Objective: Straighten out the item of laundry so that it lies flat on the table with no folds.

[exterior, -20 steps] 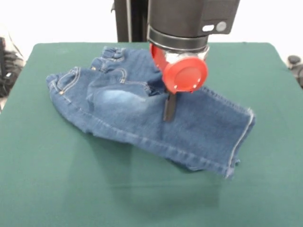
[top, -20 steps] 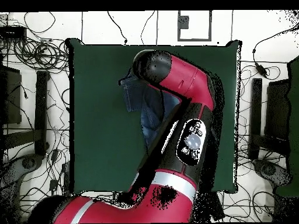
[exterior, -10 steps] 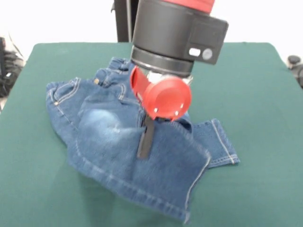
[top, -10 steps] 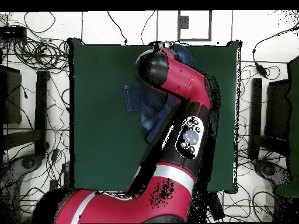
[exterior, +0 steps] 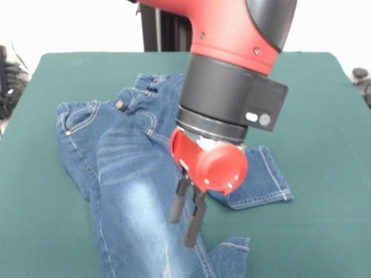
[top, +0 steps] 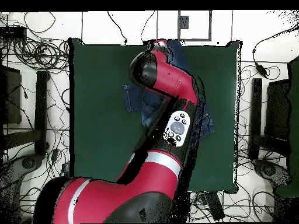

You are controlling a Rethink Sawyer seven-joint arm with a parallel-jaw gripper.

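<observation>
The item of laundry (exterior: 127, 174), a small pair of blue jeans with faded patches, lies on the green table (exterior: 324, 116). Its waistband is at the back left. One leg stretches toward the front edge, with a small fold at its hem. The other leg (exterior: 261, 179) points right. My gripper (exterior: 182, 231) hangs just above the long leg near the front, open, its two dark fingers (exterior: 176, 205) apart with nothing held. In the overhead view the arm covers the gripper, and parts of the jeans (top: 133, 98) show on both sides of the arm on the table (top: 99, 146).
The red and black arm (top: 169, 111) spans the table's middle in the overhead view. Cables and dark equipment (top: 35, 99) lie on the floor around the table. Bare green cloth shows to the right of the jeans (exterior: 324, 191).
The gripper has travelled toward the front edge, dragging one jeans leg out long. That leg, lifted before, now rests on the table, and the fingers have parted and let it go.
</observation>
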